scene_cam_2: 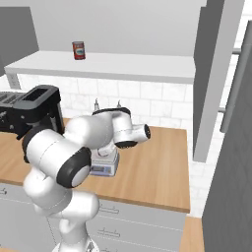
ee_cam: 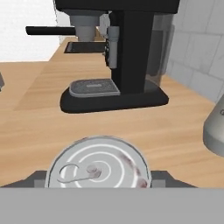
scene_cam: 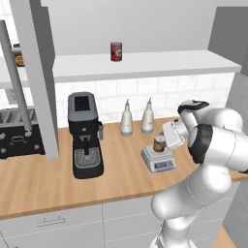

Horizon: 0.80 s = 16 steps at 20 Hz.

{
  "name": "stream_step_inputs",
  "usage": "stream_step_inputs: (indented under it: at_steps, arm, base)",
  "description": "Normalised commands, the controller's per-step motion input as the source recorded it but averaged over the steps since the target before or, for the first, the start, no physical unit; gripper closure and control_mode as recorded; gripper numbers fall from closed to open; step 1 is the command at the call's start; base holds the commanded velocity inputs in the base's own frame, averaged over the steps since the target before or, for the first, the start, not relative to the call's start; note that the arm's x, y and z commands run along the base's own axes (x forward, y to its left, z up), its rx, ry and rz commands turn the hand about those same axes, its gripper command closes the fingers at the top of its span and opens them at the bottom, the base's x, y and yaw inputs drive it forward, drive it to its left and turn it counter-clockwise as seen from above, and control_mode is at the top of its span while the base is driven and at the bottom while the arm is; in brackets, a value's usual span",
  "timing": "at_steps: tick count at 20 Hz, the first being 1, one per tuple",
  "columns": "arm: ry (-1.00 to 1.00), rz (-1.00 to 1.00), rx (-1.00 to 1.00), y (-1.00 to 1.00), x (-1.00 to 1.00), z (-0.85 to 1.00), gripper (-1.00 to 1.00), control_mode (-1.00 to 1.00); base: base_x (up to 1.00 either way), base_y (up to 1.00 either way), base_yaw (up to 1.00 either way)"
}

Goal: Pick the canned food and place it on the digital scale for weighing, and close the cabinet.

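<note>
The canned food [scene_cam: 159, 144], dark red with an orange-tan label, stands upright on the pale plate of the digital scale [scene_cam: 160, 161] at the right of the counter. My gripper [scene_cam: 164, 140] reaches in level from the right. In the hand view the can's grey lid [ee_cam: 98, 167] sits between the dark fingertips [ee_cam: 38, 178], which touch its sides. My arm covers the can in the right base view, and only the front of the digital scale [scene_cam_2: 103, 167] shows. The cabinet stands open, its grey door [scene_cam: 41, 72] swung out with a bar handle [scene_cam: 15, 82].
A second red can [scene_cam: 116, 51] with a whitish label stands on the pale shelf [scene_cam: 160, 64]. A black coffee machine [scene_cam: 85, 135] is left of the scale, two pale bottles [scene_cam: 127, 118] behind it, and a toaster [scene_cam: 14, 131] at the far left. The other open door [scene_cam_2: 216, 78] hangs at the right.
</note>
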Motion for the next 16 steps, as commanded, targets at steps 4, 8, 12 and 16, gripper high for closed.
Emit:
stream_step_inputs:
  at_steps: [4, 8, 12, 16]
  arm:
    - [-0.1, 0.0, 0.0, 0.01, -0.23, 0.0, -1.0, -1.0]
    - [-0.12, 0.0, 0.0, 0.0, -0.04, 0.0, -1.0, -1.0]
    - [-0.18, 0.0, 0.0, 0.0, 0.0, 0.02, -1.0, -1.0]
    - [-0.3, 0.0, 0.01, 0.0, -0.21, 0.14, -1.0, -1.0]
  base:
    - [0.0, 0.0, 0.0]
    - [0.0, 0.0, 0.0]
    - [0.0, 0.0, 0.0]
    - [0.0, 0.0, 0.0]
